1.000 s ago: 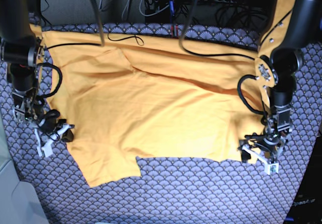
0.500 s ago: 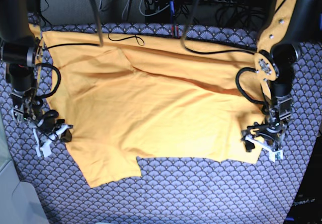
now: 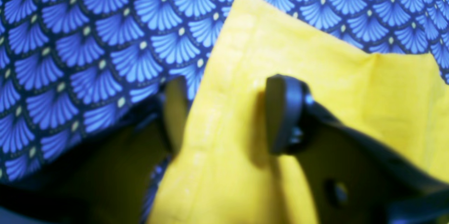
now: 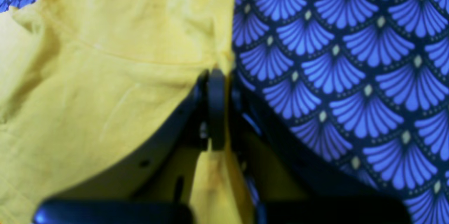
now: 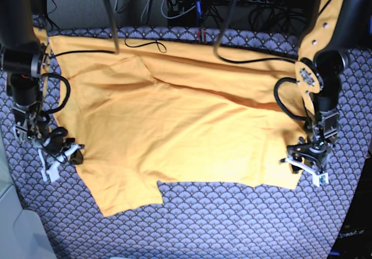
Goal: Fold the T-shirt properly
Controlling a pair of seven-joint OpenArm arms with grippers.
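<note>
While the plain orange-yellow cotton T-shirt (image 5: 174, 125) lies spread on the blue scallop-patterned cloth (image 5: 232, 224), the right gripper (image 4: 217, 108) is clamped on its edge. The left gripper (image 3: 228, 115) straddles the hem, jaws part-open. Seat both layers before lifting evenly.

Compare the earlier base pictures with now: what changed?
The left gripper moved in over the corner of the plain orange-yellow T-shirt, its jaws narrowing around the hem but not yet shut. The right gripper stayed shut on the opposite edge; the shirt lies as before.
</note>
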